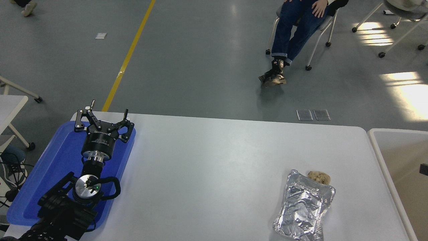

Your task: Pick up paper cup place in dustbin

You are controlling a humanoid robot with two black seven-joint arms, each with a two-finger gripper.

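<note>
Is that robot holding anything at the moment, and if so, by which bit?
The left gripper is open over the blue tray, holding nothing. Only a dark sliver shows at the right edge, too little to tell.
</note>
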